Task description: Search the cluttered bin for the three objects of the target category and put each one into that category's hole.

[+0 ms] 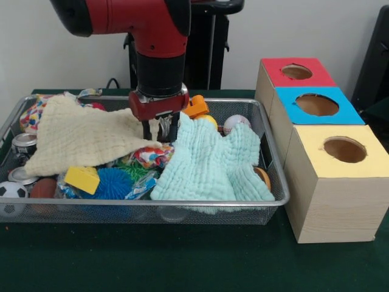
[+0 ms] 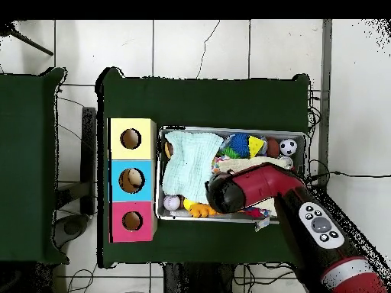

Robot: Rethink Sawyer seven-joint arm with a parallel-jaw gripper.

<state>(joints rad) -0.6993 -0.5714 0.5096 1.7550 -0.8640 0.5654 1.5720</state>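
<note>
**Wire bin, three sorting boxes, arm lowered into the clutter**

1. Bin (image 1: 275, 182): shallow silver mesh basket on a dark green table (image 1: 182, 261). In the front view it fills the left and centre; the three boxes stand beside it at 3 o'clock.

2. Gripper (image 1: 160, 129): hangs from the red and black arm (image 1: 143, 24), lowered into the bin's middle, between the two plain cloths. Its dark fingers (image 1: 146, 130) point down with their tips among the clutter; they are spread open. In the overhead view the arm covers the gripper entirely.

3. Cream cloth (image 1: 82, 137): plain, spread over the bin's left half, touching the gripper at 9 o'clock.

4. Mint-green cloth (image 1: 209, 161): plain, heaped at 4 o'clock from the gripper, draped to the near wall.

5. Spotted cloth (image 1: 152, 155): white with coloured spots, a bunched piece just below the gripper, between the two plain cloths. A second spotted piece (image 1: 30, 115) shows at the bin's far left corner, partly under the cream cloth. A third cannot be made out.

6. Yellow-topped box (image 1: 340, 182): nearest of the row, with its round hole (image 1: 344, 149) open and dark.

7. Blue-topped box (image 1: 316, 106), then red-topped box (image 1: 295, 73): behind it in line, touching.

8. Loose items: yellow block (image 1: 82, 179), blue spiky ball (image 1: 112, 182), soccer ball (image 1: 12, 191), metal can (image 1: 25, 144), white baseball (image 1: 236, 123).
</note>
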